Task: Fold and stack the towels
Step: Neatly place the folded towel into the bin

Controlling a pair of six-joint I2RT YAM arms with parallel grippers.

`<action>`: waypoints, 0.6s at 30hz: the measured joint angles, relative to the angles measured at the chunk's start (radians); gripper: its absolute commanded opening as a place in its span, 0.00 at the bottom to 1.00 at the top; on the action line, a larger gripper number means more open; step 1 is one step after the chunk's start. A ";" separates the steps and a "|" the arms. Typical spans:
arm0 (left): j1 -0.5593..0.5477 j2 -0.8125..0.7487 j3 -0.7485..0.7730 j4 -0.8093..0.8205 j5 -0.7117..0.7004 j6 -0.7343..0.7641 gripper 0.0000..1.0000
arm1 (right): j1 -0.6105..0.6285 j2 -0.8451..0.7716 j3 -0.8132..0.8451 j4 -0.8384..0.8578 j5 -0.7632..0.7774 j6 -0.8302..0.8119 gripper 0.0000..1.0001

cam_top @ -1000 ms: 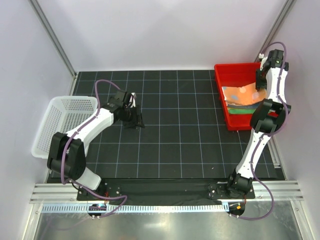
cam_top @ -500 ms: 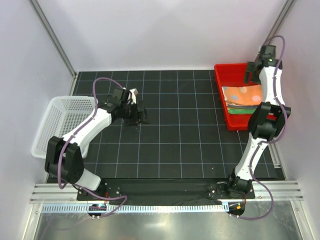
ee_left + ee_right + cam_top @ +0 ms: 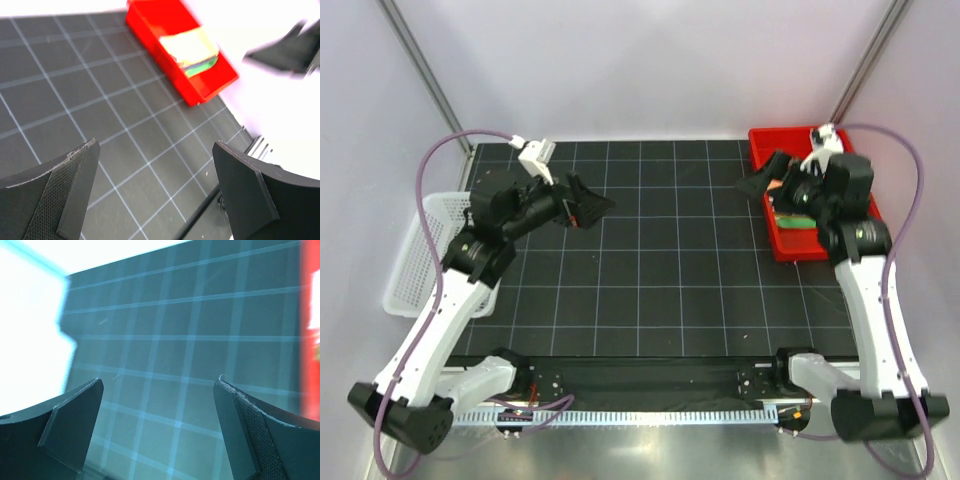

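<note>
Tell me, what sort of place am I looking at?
Probably a robot test cell: a left arm and right arm bolted side by side, a black gridded mat, plain white walls around it.

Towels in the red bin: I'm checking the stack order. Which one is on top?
The pale towel is on top in the red bin. It covers the others, which show only as thin edges beneath it, a green towel among them.

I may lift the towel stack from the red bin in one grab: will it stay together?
Probably not: the towel stack shows separate thin cloth layers, so a top pinch would likely lift only some. It looks soft, so it should sag once lifted.
</note>
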 measured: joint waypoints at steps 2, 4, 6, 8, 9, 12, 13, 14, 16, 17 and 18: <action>0.000 -0.050 -0.023 0.026 0.000 0.002 0.99 | 0.010 -0.113 -0.126 0.047 -0.040 0.051 1.00; 0.000 -0.077 -0.043 0.044 0.002 0.000 0.99 | 0.014 -0.200 -0.225 0.053 -0.057 0.090 1.00; 0.000 -0.084 -0.062 0.056 0.010 -0.003 1.00 | 0.014 -0.253 -0.286 0.054 -0.057 0.109 1.00; 0.000 -0.087 -0.085 0.059 0.015 -0.003 1.00 | 0.014 -0.289 -0.320 0.052 -0.053 0.116 1.00; 0.000 -0.091 -0.101 0.058 0.017 -0.002 1.00 | 0.014 -0.306 -0.330 0.051 -0.050 0.115 1.00; 0.000 -0.111 -0.145 0.055 0.015 0.009 1.00 | 0.014 -0.338 -0.332 0.047 -0.032 0.111 1.00; 0.000 -0.120 -0.154 0.054 0.012 0.014 1.00 | 0.014 -0.341 -0.330 0.046 -0.026 0.109 1.00; 0.000 -0.129 -0.160 0.053 0.011 0.016 1.00 | 0.014 -0.344 -0.325 0.043 -0.021 0.107 1.00; 0.000 -0.144 -0.165 0.053 0.011 0.019 1.00 | 0.014 -0.341 -0.316 0.044 -0.014 0.104 1.00; 0.000 -0.150 -0.165 0.056 0.013 0.020 0.99 | 0.014 -0.341 -0.315 0.044 -0.012 0.103 1.00; 0.000 -0.154 -0.165 0.057 0.015 0.020 1.00 | 0.014 -0.341 -0.315 0.043 -0.011 0.102 1.00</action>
